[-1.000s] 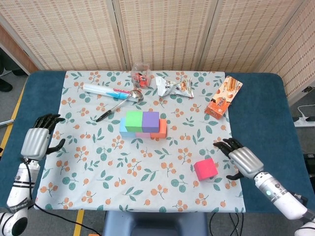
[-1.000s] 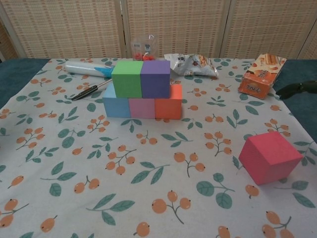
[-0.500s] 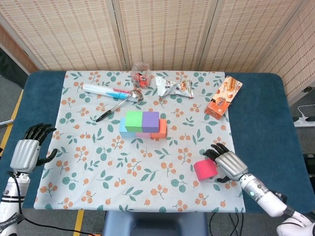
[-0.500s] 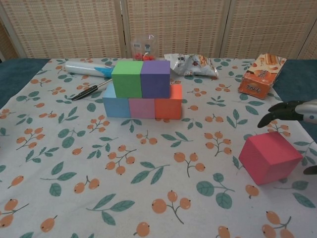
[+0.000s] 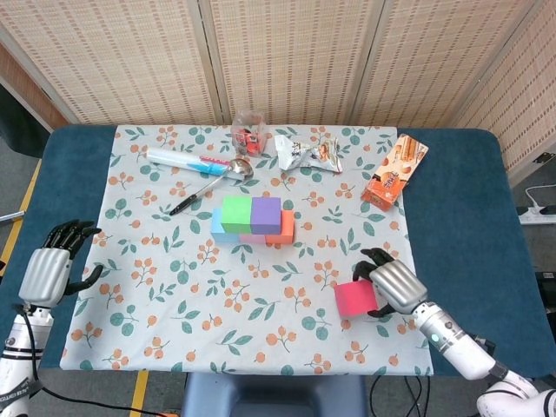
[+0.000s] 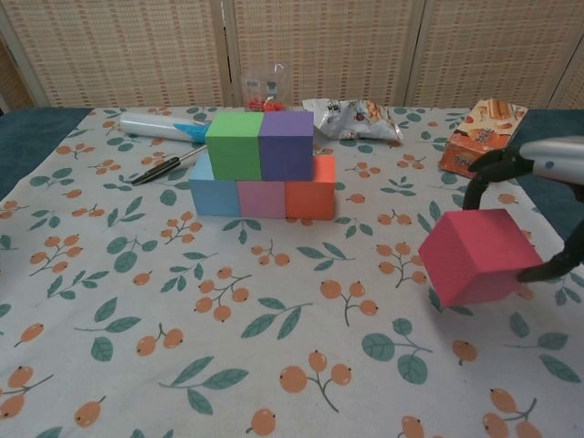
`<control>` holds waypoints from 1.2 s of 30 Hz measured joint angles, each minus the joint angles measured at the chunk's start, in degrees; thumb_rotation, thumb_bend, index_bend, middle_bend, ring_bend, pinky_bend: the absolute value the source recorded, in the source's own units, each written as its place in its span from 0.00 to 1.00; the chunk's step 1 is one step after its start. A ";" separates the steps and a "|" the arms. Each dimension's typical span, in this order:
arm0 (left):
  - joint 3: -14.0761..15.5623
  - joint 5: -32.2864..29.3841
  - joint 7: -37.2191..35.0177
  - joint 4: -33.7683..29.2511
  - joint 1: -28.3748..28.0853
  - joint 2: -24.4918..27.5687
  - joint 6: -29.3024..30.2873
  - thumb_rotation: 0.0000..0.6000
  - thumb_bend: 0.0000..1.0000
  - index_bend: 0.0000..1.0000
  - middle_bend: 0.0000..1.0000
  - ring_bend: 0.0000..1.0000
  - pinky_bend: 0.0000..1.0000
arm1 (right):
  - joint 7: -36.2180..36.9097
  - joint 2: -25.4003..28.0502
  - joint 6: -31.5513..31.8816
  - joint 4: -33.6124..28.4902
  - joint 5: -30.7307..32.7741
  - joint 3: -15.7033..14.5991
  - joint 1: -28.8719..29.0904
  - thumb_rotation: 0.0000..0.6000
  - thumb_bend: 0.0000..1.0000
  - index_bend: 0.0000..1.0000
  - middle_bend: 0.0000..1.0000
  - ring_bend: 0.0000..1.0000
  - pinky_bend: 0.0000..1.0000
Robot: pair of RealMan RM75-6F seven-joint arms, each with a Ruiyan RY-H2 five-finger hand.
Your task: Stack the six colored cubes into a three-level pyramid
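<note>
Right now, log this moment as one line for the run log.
right robot hand: grips pink cube | left robot hand: holds nothing | pyramid: two levels built

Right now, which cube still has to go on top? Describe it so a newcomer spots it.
On the floral tablecloth, find the five-cube stack mid-table. Nearer the front edge, toward the robot's right, its right hand grips the pink-red cube, the only cube apart from the stack.

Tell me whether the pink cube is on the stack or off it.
Off. The pink cube sits apart at the cloth's right side, gripped by the right hand.
</note>
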 measured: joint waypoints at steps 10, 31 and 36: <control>0.73 2.09 -0.39 0.00 0.59 0.20 0.11 1.00 0.33 0.24 0.16 0.11 0.14 | -5.60 7.09 -5.66 -13.66 21.57 11.81 9.83 1.00 0.22 0.60 0.41 0.20 0.22; 1.89 5.47 -1.95 1.30 0.93 0.34 0.07 1.00 0.33 0.24 0.16 0.10 0.14 | -32.51 -0.75 -10.20 -1.52 87.04 18.34 53.26 1.00 0.22 0.60 0.41 0.20 0.21; 1.80 5.09 -2.05 0.74 1.32 0.84 0.14 1.00 0.33 0.24 0.16 0.10 0.14 | -36.04 -3.07 -12.35 4.65 91.22 16.55 56.57 1.00 0.22 0.60 0.41 0.20 0.21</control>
